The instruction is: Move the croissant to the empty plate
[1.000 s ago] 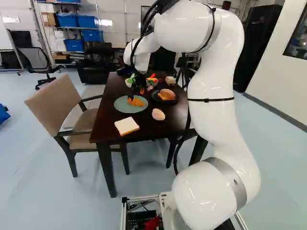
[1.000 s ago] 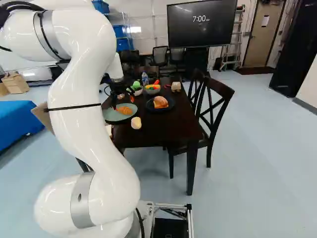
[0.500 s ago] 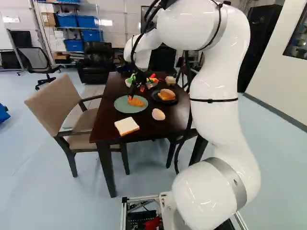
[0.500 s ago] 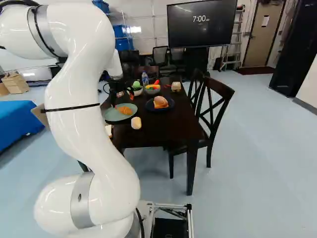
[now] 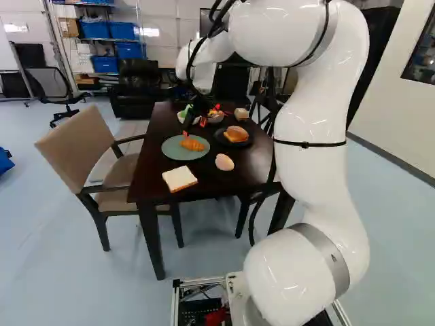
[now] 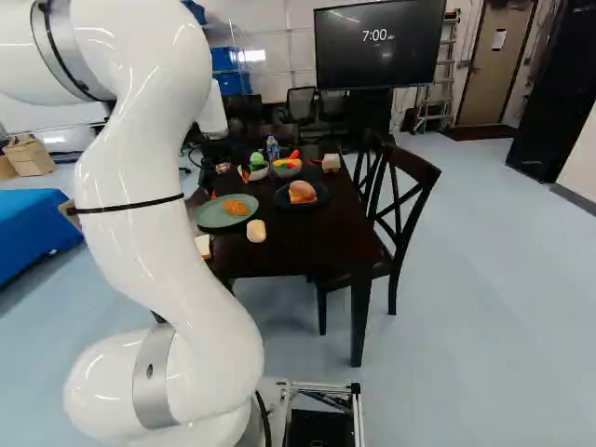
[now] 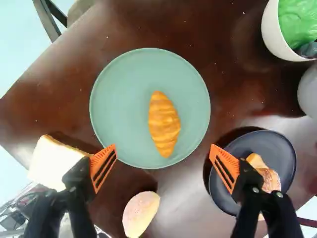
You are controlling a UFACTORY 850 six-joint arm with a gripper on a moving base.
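Note:
Wide open, my gripper (image 5: 194, 128) hangs over the table beyond the croissant (image 5: 193, 145) in the left base view. The croissant lies on the teal plate (image 5: 171, 151), with nothing else on that plate. In the wrist view, the croissant (image 7: 164, 124) is ahead of the gripper (image 7: 164, 157), roughly centred between the two spread fingers and touched by neither. The teal plate (image 7: 119, 84) shows nearly its whole rim there.
A dark plate (image 5: 221, 139) bears a bread bun with filling. A slice of bread (image 5: 180, 178) and a pinkish roll (image 5: 224, 162) lie nearer the base. Bowls with toy vegetables (image 6: 287, 169) and a bottle (image 6: 272, 147) stand farther back. Chairs (image 6: 400, 200) flank the table.
The gripper has lifted up and away from the croissant, its fingers still open. The arm's upper part has swung back with it. Croissant, plate and base stay where they were.

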